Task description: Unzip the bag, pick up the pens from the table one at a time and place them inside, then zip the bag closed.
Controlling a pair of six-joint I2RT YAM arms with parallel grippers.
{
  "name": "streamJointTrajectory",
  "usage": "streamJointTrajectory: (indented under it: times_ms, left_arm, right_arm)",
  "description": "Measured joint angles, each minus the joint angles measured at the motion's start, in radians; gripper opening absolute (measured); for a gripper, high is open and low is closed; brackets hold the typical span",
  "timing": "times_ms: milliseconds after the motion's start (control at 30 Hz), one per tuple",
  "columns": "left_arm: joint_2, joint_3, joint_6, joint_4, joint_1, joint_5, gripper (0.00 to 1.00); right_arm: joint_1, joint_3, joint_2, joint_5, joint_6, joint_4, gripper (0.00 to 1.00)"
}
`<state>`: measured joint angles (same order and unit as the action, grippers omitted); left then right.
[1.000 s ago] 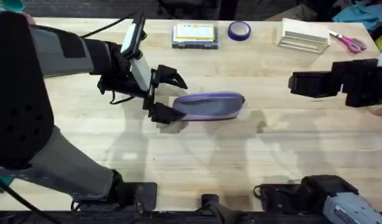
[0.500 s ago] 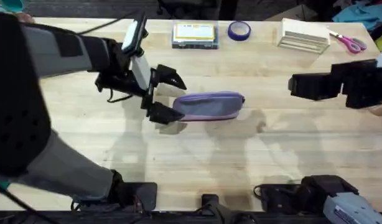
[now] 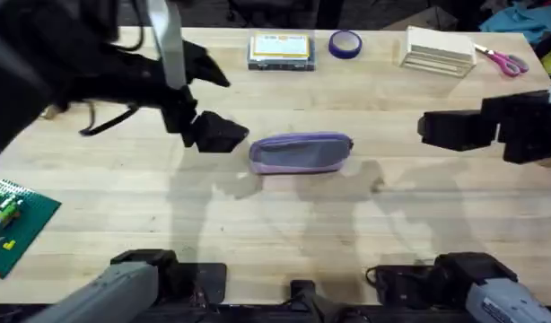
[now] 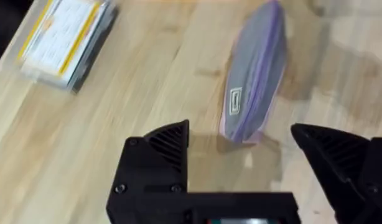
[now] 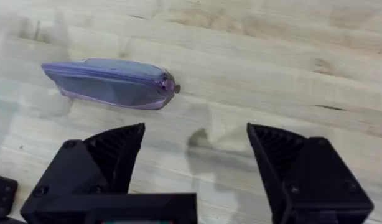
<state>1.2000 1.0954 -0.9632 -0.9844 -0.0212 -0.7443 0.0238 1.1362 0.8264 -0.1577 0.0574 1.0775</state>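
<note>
1. Lying flat near the middle of the table (image 3: 284, 224), the bag (image 3: 301, 152) looks zipped shut along its lilac top edge; no pens are on the wood in any view, so they are probably already inside.
2. Left gripper (image 3: 205, 100) hangs above the table just off the bag's left end, not touching it, fingers spread wide. The left wrist view has the bag's end just beyond its fingertips, the lilac zip line running away from them.
3. Right gripper (image 3: 428, 127) hovers well apart from the bag's right end, fingers spread and holding nothing. The right wrist view shows what is likely the zipper pull (image 5: 168, 85) at the bag's near end.
4. Step judged: tail end of the task, zip-closed stage, both arms clear of the bag.
5. Next move calls for checking that the zip sits fully home; if a gap remains, one gripper pins the fabric end while the other pinches the small pull.
6. Risk: the soft pouch slides if pulled without bracing.
7. Clutter at the far edge: clear box (image 3: 280, 48), tape roll (image 3: 345, 43), scissors (image 3: 502, 61); green board (image 3: 11, 220) at near left.
</note>
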Motion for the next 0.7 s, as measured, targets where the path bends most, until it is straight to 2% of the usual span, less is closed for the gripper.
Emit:
streamJointTrajectory:
  times_ms: [200, 233, 267, 367, 467, 700]
  left_arm:
    - [-0.184, 0.000, 0.351, -0.005, 0.000, 0.167, 0.995]
    - [-0.258, 0.000, 0.483, -0.006, 0.000, 0.221, 0.995]
    - [-0.282, 0.000, 0.518, -0.006, 0.000, 0.232, 0.995]
    - [-0.348, 0.000, 0.589, -0.012, 0.000, 0.258, 0.995]
    - [-0.400, 0.000, 0.626, -0.024, 0.000, 0.282, 0.995]
    - [-0.435, 0.000, 0.657, -0.027, 0.000, 0.304, 0.995]
  right_arm:
    - [0.000, 0.000, -0.020, 0.000, 0.000, 0.000, 0.998]
    - [0.000, 0.000, -0.019, 0.000, 0.000, 0.000, 0.998]
    - [0.000, 0.000, -0.019, 0.000, 0.000, 0.000, 0.998]
    - [0.000, 0.000, -0.019, 0.000, 0.000, 0.000, 0.998]
    - [0.000, 0.000, -0.019, 0.000, 0.000, 0.000, 0.998]
    - [0.000, 0.000, -0.019, 0.000, 0.001, 0.000, 0.998]
